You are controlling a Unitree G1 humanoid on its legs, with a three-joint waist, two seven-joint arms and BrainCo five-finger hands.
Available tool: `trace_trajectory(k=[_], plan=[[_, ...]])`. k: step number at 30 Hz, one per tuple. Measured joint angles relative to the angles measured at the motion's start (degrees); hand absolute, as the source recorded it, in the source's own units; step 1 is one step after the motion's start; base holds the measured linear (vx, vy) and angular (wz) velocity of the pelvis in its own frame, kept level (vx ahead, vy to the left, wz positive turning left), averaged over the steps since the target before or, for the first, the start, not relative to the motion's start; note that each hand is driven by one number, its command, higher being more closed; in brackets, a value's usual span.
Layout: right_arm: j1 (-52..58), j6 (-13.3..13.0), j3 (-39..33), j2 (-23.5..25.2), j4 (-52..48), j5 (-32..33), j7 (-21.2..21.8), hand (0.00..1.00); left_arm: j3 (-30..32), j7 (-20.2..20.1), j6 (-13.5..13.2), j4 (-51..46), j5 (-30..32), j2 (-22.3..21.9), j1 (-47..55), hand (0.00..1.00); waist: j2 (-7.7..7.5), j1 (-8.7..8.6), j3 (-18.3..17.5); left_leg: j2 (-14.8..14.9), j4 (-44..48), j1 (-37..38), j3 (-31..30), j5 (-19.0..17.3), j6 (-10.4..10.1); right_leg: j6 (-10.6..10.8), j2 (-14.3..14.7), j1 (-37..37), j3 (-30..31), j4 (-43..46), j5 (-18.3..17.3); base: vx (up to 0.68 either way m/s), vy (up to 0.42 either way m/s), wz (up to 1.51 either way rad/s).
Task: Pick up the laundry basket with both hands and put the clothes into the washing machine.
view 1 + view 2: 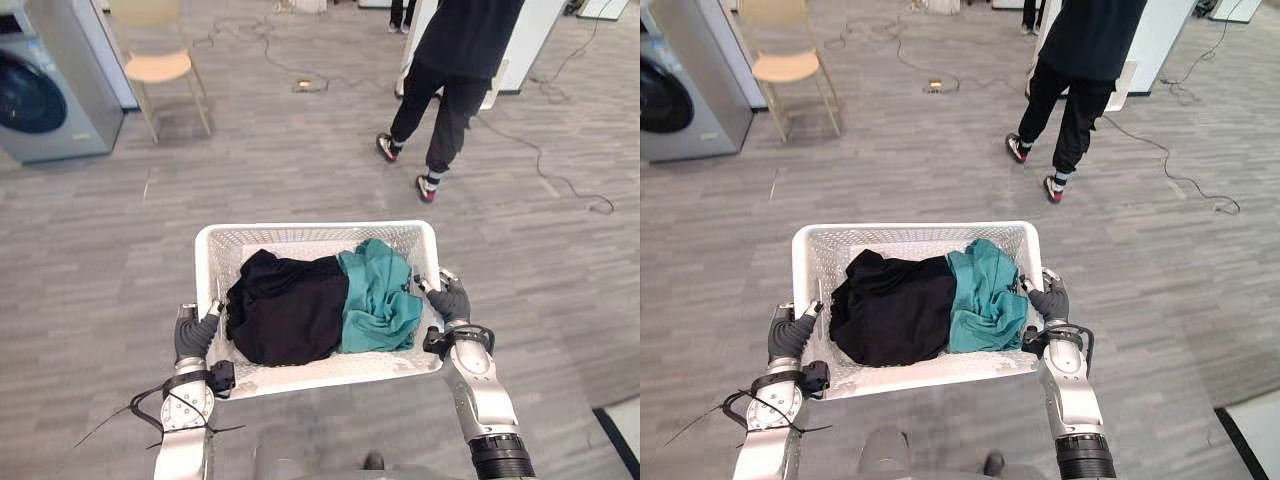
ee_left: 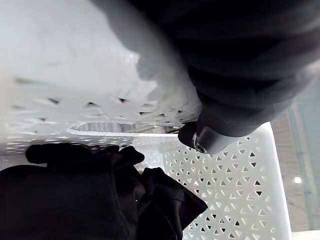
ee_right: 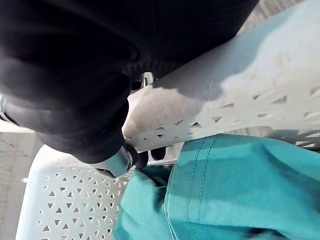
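Looking down from the head cameras, I see the laundry basket (image 1: pixel 305 243), white with perforated walls, held level between my two hands right in front of me, above the grey plank floor (image 1: pixel 100 250). Inside it, a black garment (image 1: pixel 285 310) is bunched over the left and middle. A teal garment (image 1: pixel 380 295) is crumpled against the right wall, and the two touch where they meet.

The left hand (image 1: pixel 193 335) is on the basket's left end. In its wrist view the fingers (image 2: pixel 210 142) are curled over the rim beside the handle slot, with the black cloth just past them, so I read that hand as clasped on the rim. The right hand (image 1: pixel 450 300) is on the right end. Its wrist view shows the fingers (image 3: pixel 117 162) hooked under the rim at the handle opening, directly beside the teal cloth, so it grips the basket as well.

The washing machine (image 1: pixel 45 85) stands at the far left, well apart from the basket, with its dark round door facing into the room. Just right of it is a light wooden chair (image 1: pixel 160 65). Far off on the right, a person (image 1: pixel 450 70) in dark clothes is mid-stride, facing away from me. A small flat box (image 1: pixel 310 86) lies on the floor between the chair and the person.
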Motion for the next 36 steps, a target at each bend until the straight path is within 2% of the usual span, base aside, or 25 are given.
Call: trace_trajectory(k=[3, 4, 6, 7, 8, 9, 10, 11, 13, 15, 16, 19, 21, 23, 24, 25, 26, 27, 29, 31, 32, 33, 34, 35, 36], plan=[[-1.0, -0.2, 0.0, -0.1, -0.1, -1.0, -0.1, 1.0, 0.3, 0.0, -0.8, -0.3, 0.0, -0.5, -0.3, 1.0, -0.6, 0.21, 0.7, -3.9, -23.5, -6.8, 2.8, -1.2, -3.4, 3.9, -4.7, 5.2, -0.1, -1.0, -7.0, 0.63, 0.345, -0.1], [-1.1, -0.3, 0.0, -0.1, 0.5, -2.1, -0.2, 1.0, 0.3, 0.0, -0.7, -0.3, 0.0, -1.3, -0.1, 1.0, 0.09, 0.81, 0.5, -6.1, -35.6, -6.6, 2.2, 5.3, -4.5, 7.5, -6.1, 9.1, 0.5, -2.4, -12.1, 0.62, 0.389, -0.06], [-1.3, 0.3, 0.1, 1.5, 1.7, -3.1, -1.0, 1.0, 0.5, 0.2, 0.2, 0.2, 0.1, -0.6, -0.4, 1.0, -2.62, 0.55, 0.6, -8.7, -33.2, -5.5, 3.2, 0.5, -4.0, 7.4, -8.1, 10.1, 1.4, 0.3, -13.1, 0.62, 0.32, 0.17], [-1.7, 0.3, 0.2, 1.5, 1.7, -4.3, -0.9, 1.0, 0.8, 0.3, 0.4, 0.0, 0.2, -0.8, 0.3, 1.0, -2.34, 0.75, 0.7, -9.3, -31.2, -5.4, 2.3, -2.2, -2.0, 8.0, -7.1, 8.0, 2.6, 6.8, -12.7, 0.68, 0.282, 0.26], [-1.6, 0.2, 0.7, 2.0, 1.7, -5.2, -0.8, 1.0, 1.0, 0.4, 0.5, -0.1, 0.2, -1.0, 0.7, 1.0, -2.72, 0.88, 0.7, -10.5, -29.1, -3.9, 2.8, -4.8, 0.6, 11.0, -8.4, 5.3, 2.0, 17.7, -13.0, 0.67, 0.291, 0.19], [-1.5, 0.2, 0.4, 2.3, 2.1, -6.0, -0.9, 1.0, 0.8, 0.4, 0.6, -0.1, 0.2, -0.7, 0.7, 1.0, -3.54, 0.79, 0.8, -11.6, -28.8, -1.9, 3.8, -6.5, 1.4, 16.4, -9.6, 2.1, 3.8, 28.9, -12.3, 0.65, 0.274, 0.29], [-1.5, 0.2, 0.2, 2.7, 2.8, -6.4, -0.9, 1.0, 0.4, 0.6, 0.9, -0.1, 0.2, -0.2, 0.9, 1.0, -4.05, 0.77, 0.8, -12.9, -29.1, 0.4, 4.1, -7.8, 1.6, 17.5, -10.1, -2.0, 5.5, 40.5, -10.6, 0.59, 0.214, 0.29], [-0.8, 0.2, 0.3, 3.3, 3.1, -6.4, -0.8, 1.0, 0.2, 0.8, 1.0, -0.2, 0.2, 0.2, 1.7, 1.0, -4.15, 0.67, 0.9, -14.0, -30.3, 4.2, 4.6, -8.7, 1.8, 17.4, -10.3, -6.7, 5.9, 54.0, -9.3, 0.45, 0.124, 0.15], [1.3, 0.2, 0.7, 4.5, 2.9, -6.4, -0.6, 1.0, 0.0, 1.3, 1.6, -2.5, 0.4, 0.4, 4.3, 1.0, -4.3, -0.18, 1.1, -15.3, -36.1, 12.7, 4.9, -9.0, 1.7, 17.0, -10.1, -12.8, 3.7, 64.4, -9.3, 0.56, 0.117, 0.07], [3.4, 0.0, 0.7, 4.7, 0.5, -6.3, -0.6, 1.0, -1.1, 1.3, 1.7, -4.7, 0.8, 1.1, 5.0, 1.0, -4.36, -0.33, 1.0, -15.8, -41.7, 18.7, 4.7, -9.2, 1.3, 14.1, -10.5, -17.9, 0.0, 62.9, -10.9, 0.58, 0.047, 0.08], [4.7, -0.2, 0.6, 4.7, -1.9, -6.2, -0.6, 1.0, -1.8, 1.4, 1.7, -6.0, 0.7, 1.7, 5.2, 1.0, -4.45, -1.0, 1.0, -16.3, -44.3, 21.1, 3.8, -9.4, 0.9, 11.1, -11.4, -20.9, -2.8, 57.8, -12.6, 0.5, -0.018, 0.26], [5.4, -1.1, 0.2, 4.4, -3.0, -6.2, -0.6, 1.0, -2.1, 1.4, 1.4, -7.0, 0.6, 1.9, 5.1, 1.0, -5.5, -3.25, 0.4, -16.5, -46.1, 23.8, 1.6, -10.8, -1.5, 8.3, -12.3, -23.6, -7.3, 37.8, -12.3, 0.39, -0.093, 0.45], [6.0, -1.1, 0.0, 4.5, -2.9, -6.2, -0.6, 1.0, -2.4, 1.2, 1.4, -6.7, 0.6, 2.1, 5.1, 1.0, -6.72, -3.08, -0.4, -16.3, -46.5, 26.8, 0.4, -12.9, -4.9, 5.8, -10.7, -23.0, -8.1, 17.9, -6.9, 0.46, -0.162, 0.3], [7.0, -1.1, 0.3, 4.7, -2.4, -6.1, -0.6, 1.0, -2.5, 1.2, 1.4, -6.0, 0.7, 1.9, 5.6, 1.0, -6.87, -3.46, -0.7, -14.4, -41.9, 28.0, -2.0, -14.8, -8.3, 5.9, -9.1, -21.6, -7.7, 17.3, -3.3, 0.53, -0.246, 0.61], [7.6, -1.1, 0.5, 3.8, -2.4, -5.9, -0.6, 1.0, -2.8, 1.2, 1.5, -5.6, 0.8, 0.8, 6.3, 1.0, -4.16, -3.69, -0.6, -11.0, -30.2, 23.8, -4.9, -13.5, -8.2, 4.3, -6.7, -20.1, -10.0, 19.1, -5.5, 0.61, -0.294, 0.44], [7.5, -1.1, 1.7, 2.3, -2.7, -5.5, -0.6, 1.0, -2.4, 1.2, 1.7, -5.5, 0.8, -0.7, 7.2, 1.0, -1.36, -2.47, -0.5, -7.4, -17.6, 18.4, -6.2, -7.7, -6.0, 2.2, -3.7, -18.4, -10.3, 19.3, -7.1, 0.47, -0.206, -0.05], [7.4, -1.0, 2.2, 2.1, -2.7, -5.2, -0.6, 1.0, -2.0, 1.2, 1.7, -5.4, 0.7, -1.3, 7.7, 1.0, -0.56, -2.04, -0.6, -6.1, -13.1, 16.3, -6.3, -3.1, -5.7, 1.6, -2.5, -17.5, -10.0, 18.8, -7.7, 0.47, -0.15, -0.51], [7.7, -0.8, 2.5, 2.1, -2.8, -5.0, -0.6, 1.0, -1.7, 1.2, 1.7, -5.1, 0.7, -1.5, 8.3, 1.0, -0.37, -1.33, -0.7, -4.6, -6.8, 12.6, -6.9, 6.6, -5.5, 1.2, -1.4, -14.4, -9.2, 15.9, -7.9, 0.5, -0.111, -0.38], [8.3, -0.8, 1.9, 2.0, -3.3, -5.0, -1.0, 1.0, -2.8, 1.0, 1.2, -5.1, 0.6, -0.7, 8.4, 1.0, -0.72, -1.42, -0.8, -4.0, -3.6, 8.5, -7.4, 2.3, -6.1, 1.2, -1.1, -10.8, -9.2, 12.0, -7.8, 0.5, -0.093, -0.1], [8.3, -0.9, 0.8, 1.9, -3.5, -5.0, -1.2, 1.0, -3.0, 0.2, 1.0, -5.1, 0.4, -0.6, 7.7, 1.0, -2.35, -1.5, -0.7, -4.3, -13.2, 4.8, -5.4, -5.2, -6.4, 0.6, -1.9, -6.9, -7.4, 7.5, -6.9, 0.46, -0.001, -0.06], [8.3, -0.9, 0.7, 1.9, -3.4, -5.0, -1.2, 1.0, -3.1, 0.2, 1.0, -5.0, 0.4, -0.5, 7.4, 1.0, -2.87, -1.53, -0.7, -4.7, -17.4, 4.3, -4.8, -6.3, -6.5, 0.7, -2.5, -6.2, -7.4, 7.0, -6.9, 0.4, 0.108, -0.09], [8.3, -1.1, 0.0, 1.9, -3.4, -5.1, -1.2, 1.0, -4.0, 0.2, 1.0, -4.7, 0.4, -0.4, 7.0, 1.0, -3.67, -1.63, -0.7, -6.5, -30.1, 4.2, -4.7, -6.3, -7.0, 1.1, -4.0, -5.5, -7.7, 7.0, -6.6, 0.35, 0.182, -0.06], [8.7, -1.3, -0.9, 1.7, -3.2, -5.4, -1.1, 1.0, -5.0, 0.2, 1.0, -4.4, 0.2, -0.5, 7.0, 1.0, -3.27, -1.59, -0.8, -7.7, -44.8, 6.7, -4.6, 1.7, -6.4, 1.9, -4.5, -4.3, -7.6, 7.2, -6.4, 0.35, 0.22, -0.16], [8.9, -1.3, -1.1, 2.6, -1.8, -5.7, -1.1, 1.0, -5.4, 0.2, 0.8, -3.8, 0.2, 0.0, 6.9, 1.0, -4.68, -1.31, -1.0, -8.7, -45.7, 8.8, -3.3, 1.6, -5.9, 2.3, -5.8, -3.6, -6.8, 7.3, -6.5, 0.42, 0.247, -0.01], [9.8, -1.3, -1.2, 3.7, -1.6, -6.5, -1.1, 1.0, -5.4, 0.3, 0.8, -3.2, 0.2, 1.6, 7.2, 1.0, -6.03, -2.55, -1.9, -11.0, -48.3, 10.5, -2.8, 2.8, -4.9, 3.4, -7.5, -3.6, -6.7, 6.9, -5.7, 0.35, 0.184, 0.12]])
